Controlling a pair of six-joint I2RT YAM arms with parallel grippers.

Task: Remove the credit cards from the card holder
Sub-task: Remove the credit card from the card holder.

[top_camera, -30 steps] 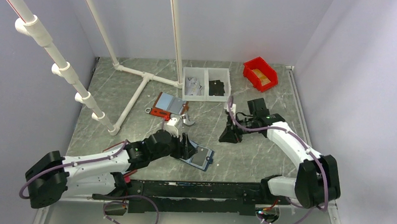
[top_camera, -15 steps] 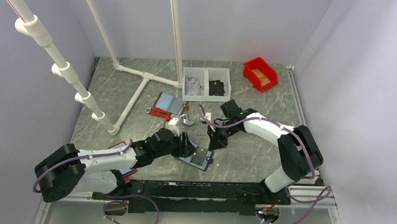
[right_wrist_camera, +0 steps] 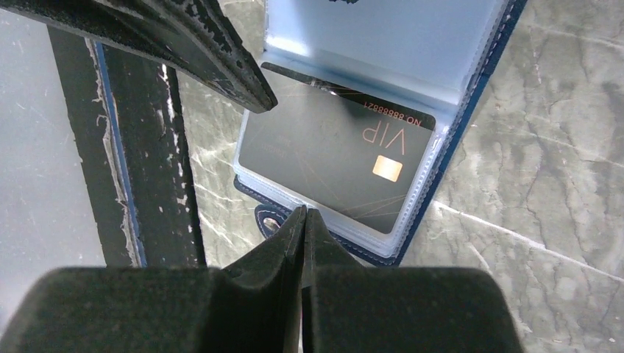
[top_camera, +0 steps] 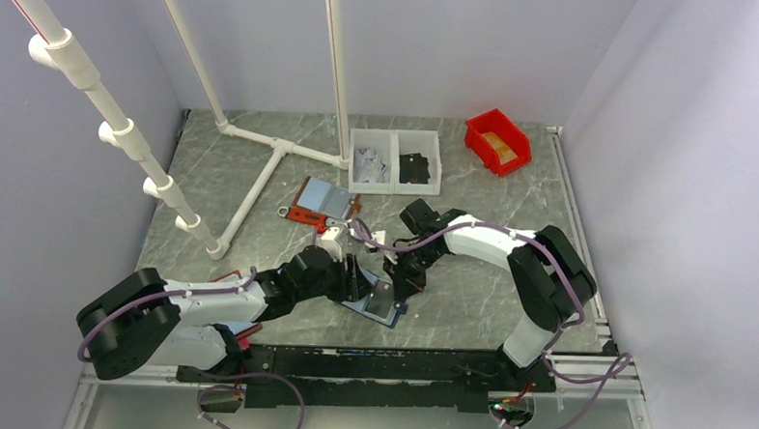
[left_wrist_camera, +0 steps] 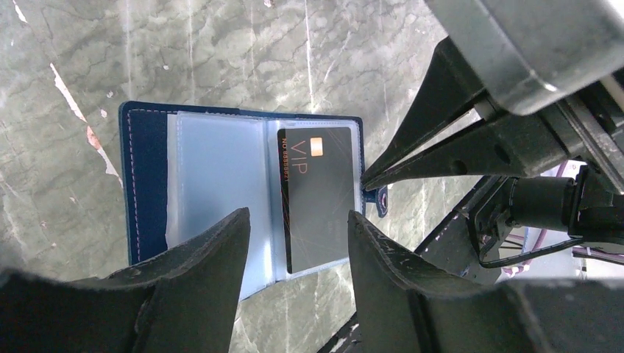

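Card holder: the navy card holder (left_wrist_camera: 143,184) lies open and flat on the marble table (top_camera: 469,296), close to the black rail (top_camera: 398,365) at the near edge.
Black card: I see the black VIP card (left_wrist_camera: 320,195) seated in the clear pocket of the half that carries the strap tab (right_wrist_camera: 270,219). Its edges sit just inside the pocket's rim.
Left gripper: the left gripper (left_wrist_camera: 298,220) hangs over the card half with its fingers spread, one near the fold and one near the tab edge. I cannot tell if they touch.
Right gripper: the right gripper (right_wrist_camera: 303,213) has its fingers pressed together into one point with nothing between them. The tip is at the holder's outer edge, just beside the tab.
Room: both grippers crowd the tab side. Bare marble shows along the holder's cover edge and to its right. The red-edged holder (top_camera: 318,200) lies well apart, farther up the table.
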